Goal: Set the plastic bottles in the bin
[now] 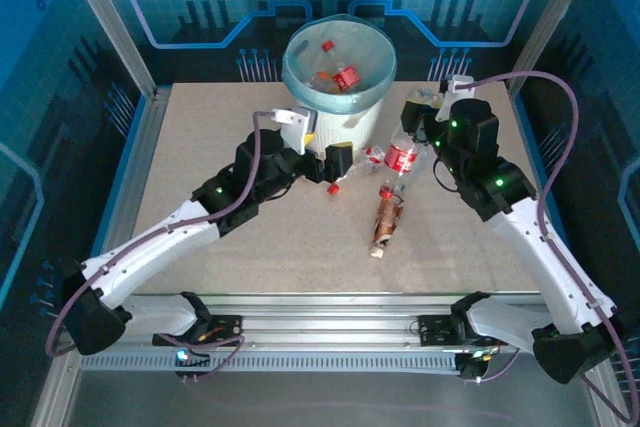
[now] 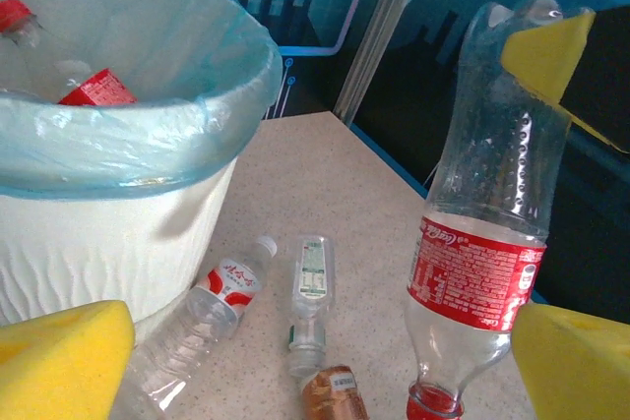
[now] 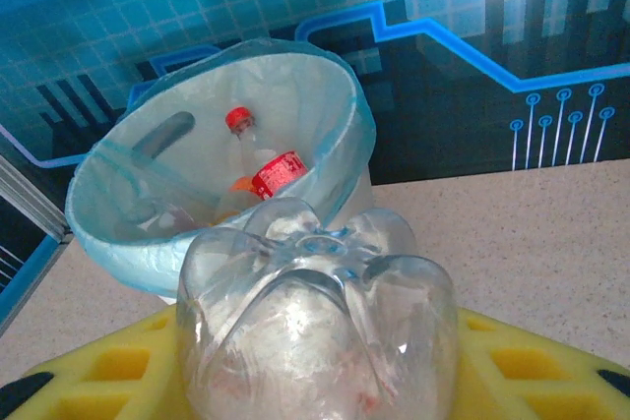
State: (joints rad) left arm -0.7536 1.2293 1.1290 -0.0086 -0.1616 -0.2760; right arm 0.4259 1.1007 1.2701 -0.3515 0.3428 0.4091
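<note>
A clear red-labelled bottle (image 2: 475,277) is gripped by its base in the right gripper (image 3: 315,371), cap downward, just right of the bin (image 1: 355,125). The left gripper (image 1: 325,149) is held spread wide and empty in front of the bin's base. Several bottles, among them a red-capped bottle (image 3: 239,120), are seen lying inside the bin. A white-and-red-labelled bottle (image 2: 212,307) and a smaller clear bottle (image 2: 310,302) are seen on the table (image 1: 300,247) at the bin's foot, with a brown-labelled bottle (image 1: 385,219) farther in front of it.
</note>
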